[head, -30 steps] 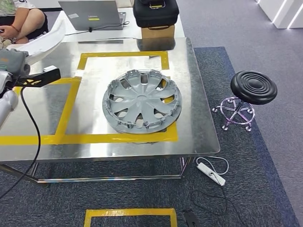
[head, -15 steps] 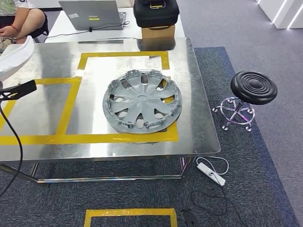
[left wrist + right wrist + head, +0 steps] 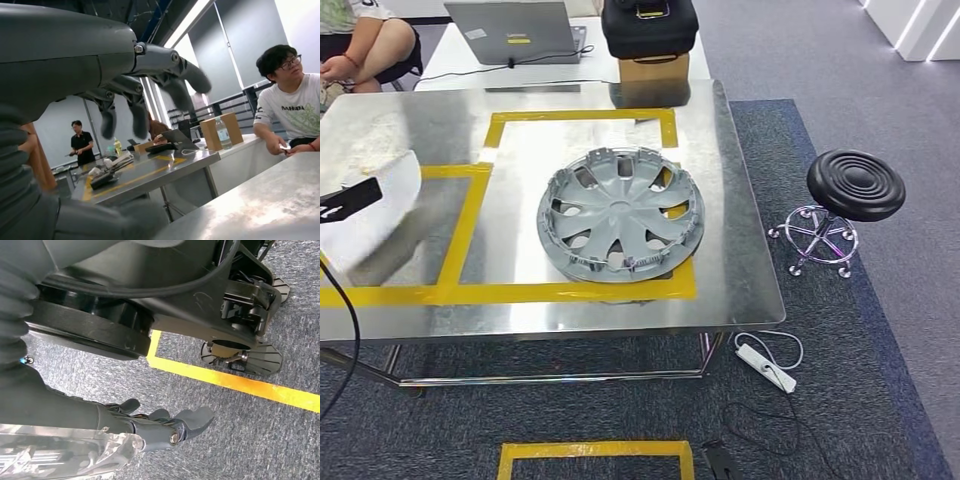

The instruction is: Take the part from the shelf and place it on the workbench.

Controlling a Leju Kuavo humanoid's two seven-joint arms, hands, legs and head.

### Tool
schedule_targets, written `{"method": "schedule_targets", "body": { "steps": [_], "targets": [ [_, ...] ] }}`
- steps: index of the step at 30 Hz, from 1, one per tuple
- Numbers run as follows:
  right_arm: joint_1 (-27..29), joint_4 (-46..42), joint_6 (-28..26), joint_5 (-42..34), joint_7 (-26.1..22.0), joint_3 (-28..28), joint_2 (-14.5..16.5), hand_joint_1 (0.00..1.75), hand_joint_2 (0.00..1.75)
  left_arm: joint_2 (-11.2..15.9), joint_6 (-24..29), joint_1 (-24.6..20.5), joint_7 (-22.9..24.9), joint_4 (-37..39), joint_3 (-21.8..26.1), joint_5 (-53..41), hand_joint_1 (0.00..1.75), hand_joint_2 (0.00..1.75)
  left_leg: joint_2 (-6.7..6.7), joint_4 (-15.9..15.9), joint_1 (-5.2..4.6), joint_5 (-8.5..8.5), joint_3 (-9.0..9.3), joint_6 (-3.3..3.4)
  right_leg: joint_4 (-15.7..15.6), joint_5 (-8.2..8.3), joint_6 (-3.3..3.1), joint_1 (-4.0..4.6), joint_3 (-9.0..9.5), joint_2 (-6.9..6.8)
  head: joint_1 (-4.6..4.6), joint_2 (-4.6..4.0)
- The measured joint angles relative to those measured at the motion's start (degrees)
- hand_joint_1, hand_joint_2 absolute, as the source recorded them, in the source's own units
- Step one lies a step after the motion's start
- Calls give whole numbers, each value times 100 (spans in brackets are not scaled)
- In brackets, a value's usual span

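Hubcap [image 3: 620,214] flat on worktop [image 3: 743,250], round, no long axis. Left hand [image 3: 151,75] fingers apart, empty; right hand [image 3: 166,427] can't tell.

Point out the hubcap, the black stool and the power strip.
hubcap [image 3: 620,213]: head view, on its centre hub.
black stool [image 3: 856,183]: head view, on the round seat top.
power strip [image 3: 767,367]: head view, on the white body, lying on the carpet.
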Motion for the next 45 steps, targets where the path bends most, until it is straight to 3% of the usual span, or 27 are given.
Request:
{"method": "schedule_targets", "body": {
  "steps": [18,30,36,38,41,42,43,44,45],
  "targets": [
    [-3,0,7,20,0,2,0,0,0,39,157,243,-59,2,439,343,0,0,0,0,0,0,0,0,0,0,0,0,0,0,1,0],
    [-1,0,7,36,0,4,0,0,0,34,394,771,-331,2,819,596,0,0,1,3,-1,-2,-1,1,-4,1,1,-2,1,1,1,0],
    [4,0,7,53,3,6,0,0,0,37,424,893,-532,2,933,653,0,0,14,-21,1,34,13,100,-55,33,76,-15,17,2,-2,0],
    [3,0,7,55,4,7,0,0,0,31,428,907,-572,2,945,658,0,0,38,-104,43,89,50,131,144,-131,116,1,-71,-21,7,0],
    [15,0,8,57,6,8,-1,0,0,23,433,985,-607,2,959,657,0,0,67,-121,69,104,57,140,1185,-667,180,-17,-516,-61,11,0],
    [24,0,8,57,7,9,-1,0,0,17,432,1021,-616,2,962,656,0,0,72,-117,74,103,55,138,1459,-751,198,-22,-632,-65,9,0],
    [33,0,8,56,7,8,-2,0,0,10,430,1051,-627,2,965,655,0,0,75,-108,86,100,53,128,1514,-714,215,-26,-640,-67,10,1],
    [39,0,9,56,7,8,-2,0,0,2,427,1074,-639,2,966,652,0,0,76,-94,105,93,51,109,1359,-584,232,-32,-541,-69,11,1],
    [40,0,8,56,7,8,-2,0,0,-3,424,1085,-652,2,968,649,0,0,75,-72,127,78,50,79,993,-394,251,-45,-331,-74,11,1]
  ]
}}
